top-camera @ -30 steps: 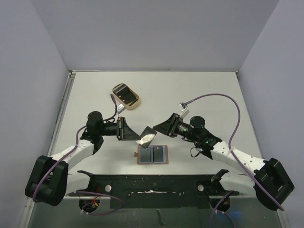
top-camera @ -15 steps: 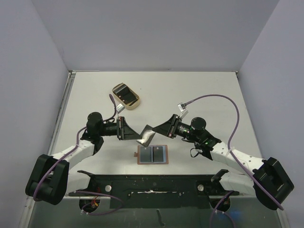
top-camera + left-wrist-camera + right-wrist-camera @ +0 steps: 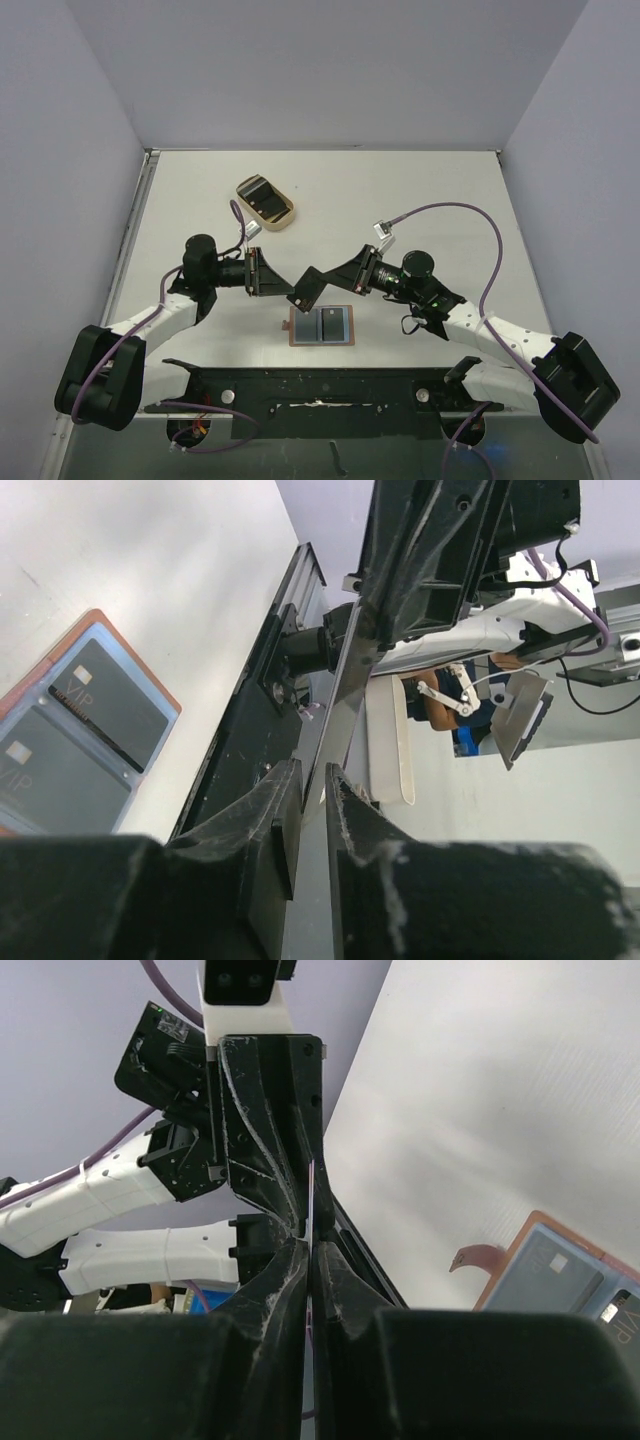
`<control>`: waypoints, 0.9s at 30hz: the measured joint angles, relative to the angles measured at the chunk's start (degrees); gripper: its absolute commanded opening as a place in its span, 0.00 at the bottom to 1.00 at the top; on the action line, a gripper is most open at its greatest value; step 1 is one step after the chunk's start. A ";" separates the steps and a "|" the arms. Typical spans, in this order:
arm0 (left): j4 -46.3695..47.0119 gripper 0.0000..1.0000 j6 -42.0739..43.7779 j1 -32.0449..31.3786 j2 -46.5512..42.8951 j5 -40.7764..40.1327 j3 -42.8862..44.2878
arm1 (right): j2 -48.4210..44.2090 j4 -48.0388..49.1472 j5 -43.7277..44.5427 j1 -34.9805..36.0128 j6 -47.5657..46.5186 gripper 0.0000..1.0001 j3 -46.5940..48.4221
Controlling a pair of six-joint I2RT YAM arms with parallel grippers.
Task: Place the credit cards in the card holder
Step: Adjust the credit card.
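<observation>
handover in mid-air, by the look of it. left gripper [image 3: 284, 282] and right gripper [image 3: 325, 277] are both clenched on opposite ends of one thin dark plastic credit card [image 3: 305, 290]. the card is edge-on to both wrist views and clear of the white counter [image 3: 420, 200]. probably a regrip, so one arm ends up with a free edge to insert.

brown leather-like bifold card holder [image 3: 322, 326] lies open and flat at 6 o'clock of the card, blue-grey inside up. two dark rectangular cards [image 3: 110, 705] already sit in its pockets, so the slot for this one is unclear.

tan oval tray [image 3: 265, 202] at 11 o'clock, well apart, holds more dark cards [image 3: 262, 197].

risk: if both let go early, the card drops.
</observation>
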 measured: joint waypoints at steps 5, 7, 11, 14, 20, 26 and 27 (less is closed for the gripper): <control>-1.29 0.35 0.39 0.68 -0.11 -0.02 0.02 | 0.00 1.09 -0.09 -0.37 0.17 0.00 0.00; -1.33 0.36 0.35 0.68 -0.22 0.02 0.02 | 0.02 1.14 -0.15 -0.39 0.20 0.00 0.00; -1.33 0.36 0.37 0.66 -0.24 0.00 0.02 | 0.09 1.29 -0.22 -0.44 0.24 0.00 0.00; -1.29 0.35 0.35 0.63 -0.24 0.00 0.02 | 0.09 1.75 -0.24 -0.44 0.42 0.00 0.00; -1.07 0.05 0.22 0.59 -0.24 -0.04 -0.11 | 0.07 1.97 -0.24 -0.44 0.48 0.02 0.00; -0.26 0.00 0.28 0.46 -0.24 0.37 -0.28 | 0.07 1.36 -1.07 -1.25 0.46 0.10 0.00; -0.15 0.00 0.31 0.37 -0.24 0.50 -0.28 | 0.04 1.09 -1.70 -1.55 0.44 0.10 0.00</control>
